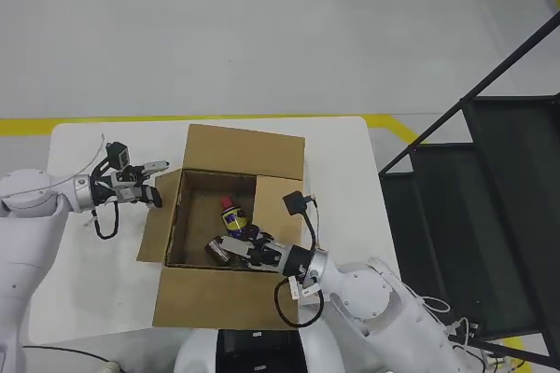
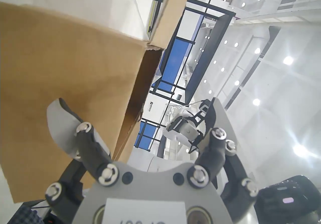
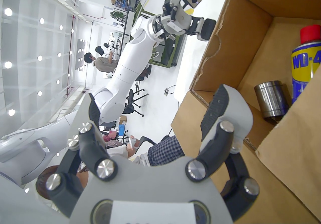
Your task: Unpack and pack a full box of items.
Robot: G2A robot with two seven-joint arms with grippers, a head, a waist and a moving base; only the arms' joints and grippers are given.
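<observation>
**Top view:** cardboard box [image 1: 247, 145] sits open on the white table [image 1: 84, 149], flaps folded out except the right one, which is folded in over part of the opening. On the box floor are a spray can [image 1: 231, 219] w/ red cap and blue-yellow body, and a metal cylinder [image 1: 217, 248] just beside it, on the side nearer the robot. The left gripper [image 1: 159, 184] hangs over the box's left flap, outside the opening. Its fingers are spread w/ nothing btwn them. The right gripper [image 1: 252, 254] is at the near-right part of the opening, close to the cylinder and can. Can't tell from here whether it touches either.

**Left wrist view:** left fingers [image 2: 62, 122] are wide apart and empty. One sits in front of the brown face of a flap. The flap's edge runs down btwn the two fingers. Contact w/ the cardboard can't be told.

**Right wrist view:** right fingers [image 3: 225, 107] are released, spread wide, holding nothing. One is over the cardboard at the box's near rim, the other is off the box. Past that rim the cylinder lies on the box floor, just beside the can. A near flap hides the can's lower part. The left gripper shows across the box, beyond the far flap and apart from it.
</observation>
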